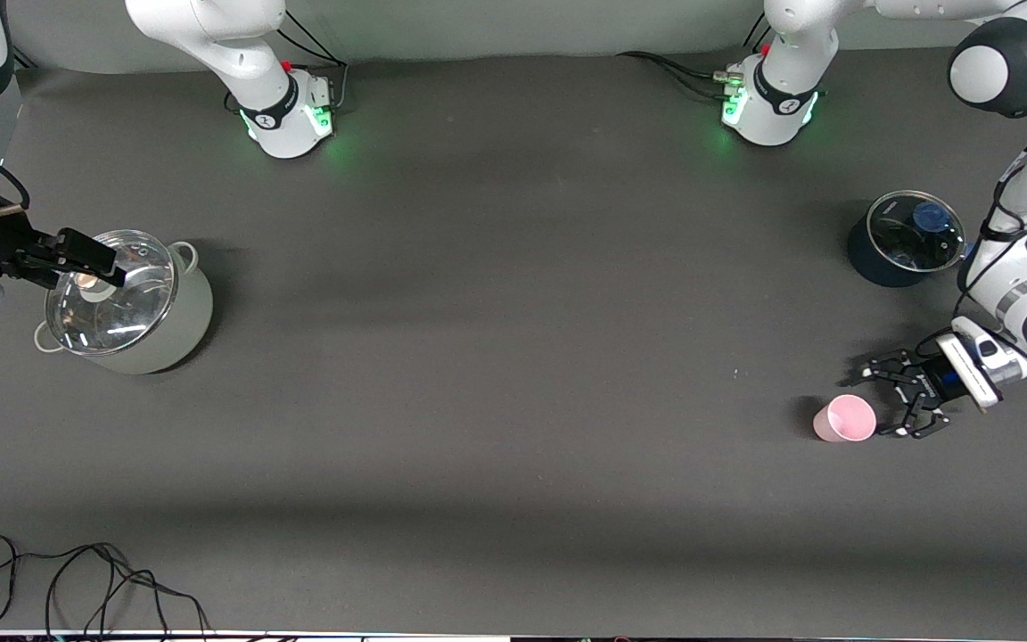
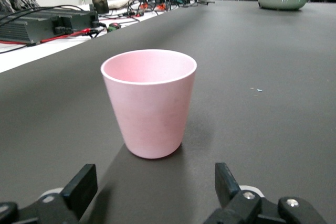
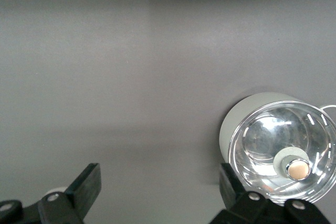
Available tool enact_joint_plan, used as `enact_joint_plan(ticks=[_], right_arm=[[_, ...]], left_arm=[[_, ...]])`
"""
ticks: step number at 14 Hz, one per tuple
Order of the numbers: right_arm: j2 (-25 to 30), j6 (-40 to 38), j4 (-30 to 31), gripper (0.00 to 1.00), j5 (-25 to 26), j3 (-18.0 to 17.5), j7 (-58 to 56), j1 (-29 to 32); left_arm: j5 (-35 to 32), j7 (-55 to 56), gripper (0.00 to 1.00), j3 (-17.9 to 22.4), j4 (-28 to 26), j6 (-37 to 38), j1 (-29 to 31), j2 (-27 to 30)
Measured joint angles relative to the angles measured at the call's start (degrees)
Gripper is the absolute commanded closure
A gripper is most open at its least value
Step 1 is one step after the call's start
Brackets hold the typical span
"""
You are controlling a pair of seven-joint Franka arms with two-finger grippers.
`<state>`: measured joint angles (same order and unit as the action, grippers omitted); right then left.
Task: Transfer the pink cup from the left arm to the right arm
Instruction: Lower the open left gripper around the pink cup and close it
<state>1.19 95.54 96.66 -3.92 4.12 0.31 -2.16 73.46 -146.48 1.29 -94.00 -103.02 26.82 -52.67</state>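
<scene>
Black loose cable (image 1: 86, 580) curls on the dark grey surface (image 1: 513, 357) closest to the front camera, toward the right arm's end. Farther from that camera, toward the left arm's end, stands the small pale-pink plastic tumbler (image 1: 844, 418) (upright, mouth up, nothing in it), resting on the surface and held by nothing. The left end effector (image 1: 890, 399) sits low just beside the tumbler, on the side toward the left arm's end, its black fingers (image 2: 79, 187) spread wide and apart from the tumbler's wall; in the left wrist view the tumbler (image 2: 149, 107) stands ahead of the two fingertips, not yet between them. Farther from the front camera than the tumbler sits a dark blue pot with a glass lid (image 1: 904, 237). At the right arm's end, a pale grey-green pot with a glass lid and side handles (image 1: 126, 301) stands on the surface. The right end effector (image 1: 108, 265) waits above that pot's lid, its fingers (image 3: 86, 187) released wide and grasping nothing; its wrist view looks down on the lid's round knob (image 3: 296, 167).
</scene>
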Motion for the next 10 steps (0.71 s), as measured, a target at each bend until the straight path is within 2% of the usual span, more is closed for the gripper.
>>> enact_joint_plan(ticks=[7, 10], right_arm=[[-1.27, 0.0, -1.41, 0.0, 0.0, -0.05, 0.0, -0.03], [-1.63, 0.0, -1.97, 0.0, 0.0, -0.21, 0.0, -0.22]], left_arm=[[3.27, -0.65, 0.0, -0.05, 0.01, 1.39, 0.77, -1.62], [4.71, -0.66, 0.0, -1.35, 0.01, 1.52, 0.76, -1.98]])
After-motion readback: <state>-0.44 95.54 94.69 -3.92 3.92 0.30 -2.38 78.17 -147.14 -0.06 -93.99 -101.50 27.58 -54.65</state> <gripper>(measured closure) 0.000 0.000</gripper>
